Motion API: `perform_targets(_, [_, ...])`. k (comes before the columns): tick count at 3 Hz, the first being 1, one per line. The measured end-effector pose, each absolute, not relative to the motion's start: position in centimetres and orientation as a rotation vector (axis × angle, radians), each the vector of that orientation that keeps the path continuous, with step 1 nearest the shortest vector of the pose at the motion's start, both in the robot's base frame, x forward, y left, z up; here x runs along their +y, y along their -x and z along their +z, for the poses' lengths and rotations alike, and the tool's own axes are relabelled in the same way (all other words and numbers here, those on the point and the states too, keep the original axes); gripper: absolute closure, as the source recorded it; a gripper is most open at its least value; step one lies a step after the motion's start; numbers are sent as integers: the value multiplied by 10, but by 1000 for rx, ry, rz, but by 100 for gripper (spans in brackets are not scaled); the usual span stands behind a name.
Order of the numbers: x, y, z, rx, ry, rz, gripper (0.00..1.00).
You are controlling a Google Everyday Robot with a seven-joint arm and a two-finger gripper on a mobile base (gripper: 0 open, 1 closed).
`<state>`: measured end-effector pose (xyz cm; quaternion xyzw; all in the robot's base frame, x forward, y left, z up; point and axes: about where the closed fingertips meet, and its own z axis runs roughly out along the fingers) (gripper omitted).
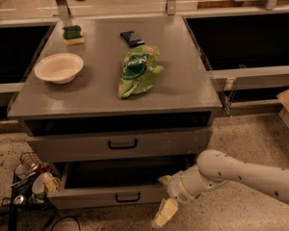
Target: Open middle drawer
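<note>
We judge the middle drawer stiff and easy-sliding; hook its loop handle. The gripper, at the handle's three o'clock, gapes empty.

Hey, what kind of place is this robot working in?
Probably a kitchen-like break area: a grey counter with drawers carries a bowl, a sponge and a green snack bag. The gripper sits low, beside the front of the pulled-out middle drawer.

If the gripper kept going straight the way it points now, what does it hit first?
The gripper, by the right end of the open middle drawer front, points down and left. The speckled floor looks first in line, though depth there is unclear.
</note>
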<state>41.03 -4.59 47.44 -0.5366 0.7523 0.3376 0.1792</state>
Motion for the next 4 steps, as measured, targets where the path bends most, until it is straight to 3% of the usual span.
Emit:
perform_targets(1, [-44, -425, 473, 2162, 1497, 852, 0])
perform_targets(4, [-21, -424, 450, 2164, 1504, 947, 0])
